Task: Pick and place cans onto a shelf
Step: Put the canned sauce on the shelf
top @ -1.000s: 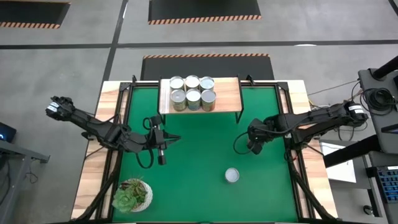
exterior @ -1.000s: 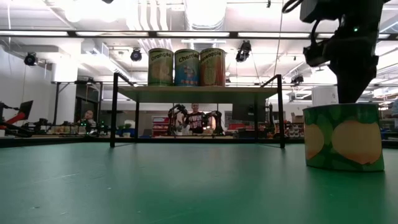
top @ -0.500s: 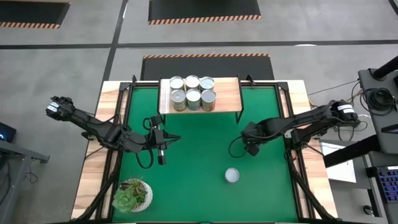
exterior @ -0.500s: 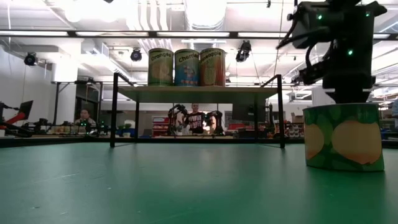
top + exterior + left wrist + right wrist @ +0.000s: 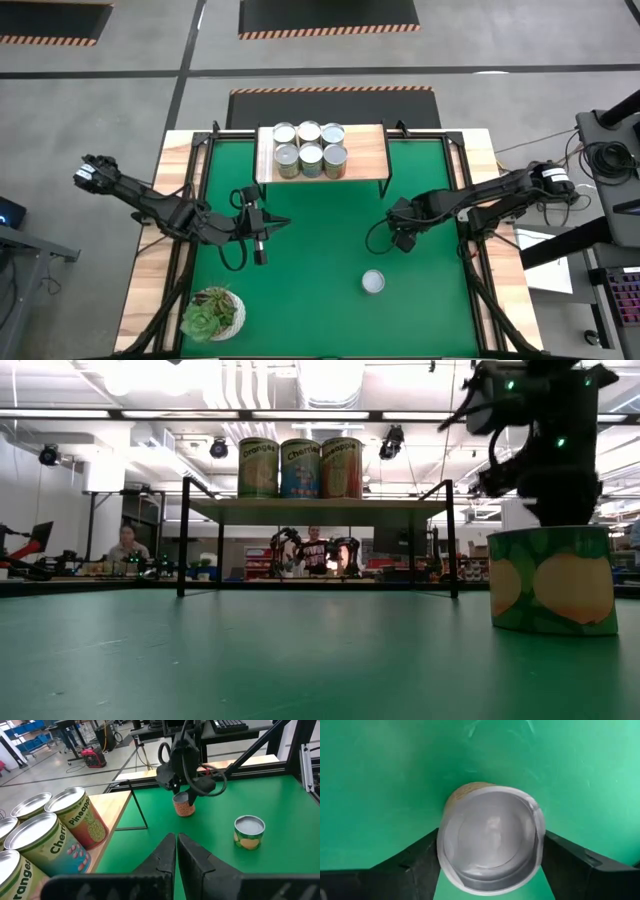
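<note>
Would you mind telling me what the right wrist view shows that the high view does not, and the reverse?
Only the right wrist view: a can seen from above, standing between the right pincer's fingers on the green mat. Only the high view: the shelf with six cans, a lone can, the succulent and the left pincer. Both: the green mat and the right pincer.

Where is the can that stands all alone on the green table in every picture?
High view: the lone can is low in the picture, right of centre, far from the shelf.
Low view: big, at the right; shelf behind.
Left wrist view: at the right; shelf at the left.
Right wrist view: not in it.
Shared landmark: the shelf.
</note>
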Robot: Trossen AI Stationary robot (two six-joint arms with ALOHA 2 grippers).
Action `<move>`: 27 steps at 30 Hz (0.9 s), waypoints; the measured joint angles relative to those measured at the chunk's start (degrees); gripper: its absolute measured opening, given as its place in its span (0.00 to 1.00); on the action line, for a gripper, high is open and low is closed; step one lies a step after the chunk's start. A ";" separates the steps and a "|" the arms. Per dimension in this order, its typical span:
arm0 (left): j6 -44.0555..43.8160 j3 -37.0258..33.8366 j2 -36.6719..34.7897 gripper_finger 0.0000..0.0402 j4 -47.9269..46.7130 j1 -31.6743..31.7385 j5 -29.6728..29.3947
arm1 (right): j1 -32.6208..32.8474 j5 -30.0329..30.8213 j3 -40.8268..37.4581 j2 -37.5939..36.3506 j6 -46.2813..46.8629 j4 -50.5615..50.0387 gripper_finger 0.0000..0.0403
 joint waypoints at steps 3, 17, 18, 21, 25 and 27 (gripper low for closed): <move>0.01 0.00 -0.02 0.00 0.01 0.00 0.00 | 0.97 -1.24 2.37 -2.16 1.60 -1.42 0.71; -0.14 0.00 -0.07 0.00 2.58 0.00 0.00 | 10.70 13.79 29.82 -1.51 -2.02 -5.11 0.73; -0.08 0.00 -0.09 0.00 3.13 0.00 0.04 | 10.15 15.67 32.15 -0.63 -4.13 -5.46 0.73; 1.48 0.02 -0.30 0.00 4.54 0.00 -0.02 | 6.48 17.46 39.30 2.61 -10.85 -8.25 0.73; 4.85 0.02 -2.07 0.00 5.81 0.00 -0.62 | -1.14 17.76 48.31 8.26 -16.93 -15.82 0.73; 6.00 0.02 -3.47 0.00 5.73 0.00 -2.05 | -5.36 17.76 52.23 11.06 -19.24 -20.92 0.73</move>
